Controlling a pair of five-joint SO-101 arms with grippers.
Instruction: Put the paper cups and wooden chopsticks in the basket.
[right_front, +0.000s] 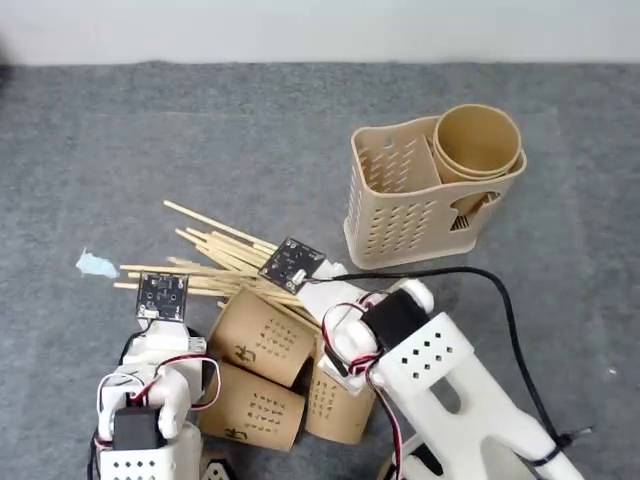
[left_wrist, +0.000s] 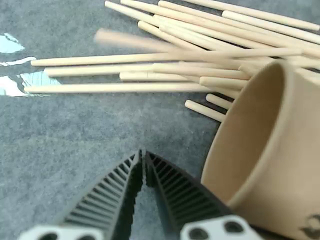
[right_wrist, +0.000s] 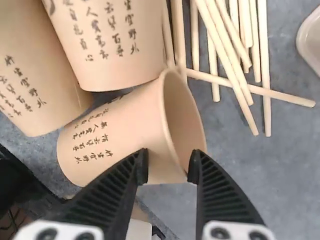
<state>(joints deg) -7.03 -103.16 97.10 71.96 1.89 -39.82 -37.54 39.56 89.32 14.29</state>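
I am looking down on a grey surface (right_front: 150, 130) with two arms at its near edge.

I am counting three paper cups (right_front: 262, 338) lying on their sides in a tight cluster by the arms, touching one another. A further cup (right_front: 478, 135) is standing upright in the tan slotted basket (right_front: 400, 200), in the compartment farther from the cluster. I cannot tell whether it is one cup or a nested stack. The basket is sitting well apart from the cluster, toward the far right.

The wooden chopsticks (right_front: 220, 250) are lying in one loose fan just beyond the lying cups, some of them touching the cups' edges. I am counting more than ten, but they are overlapping too much for an exact number. A small blue scrap (right_front: 97, 264) is lying beside their left ends.

The left arm is sitting at the near left, its wrist tilting down toward the fan. The left claw (left_wrist: 143, 167) is closed, ribbed fingers meeting at the tips and gripping nothing. It is hanging over bare surface just beside a lying cup's open mouth.

The right arm is leaning forward over the cluster. The right claw (right_wrist: 168, 162) is parted, straddling the rim of a lying cup (right_wrist: 125, 135), one finger against the outer wall, the other at the mouth.
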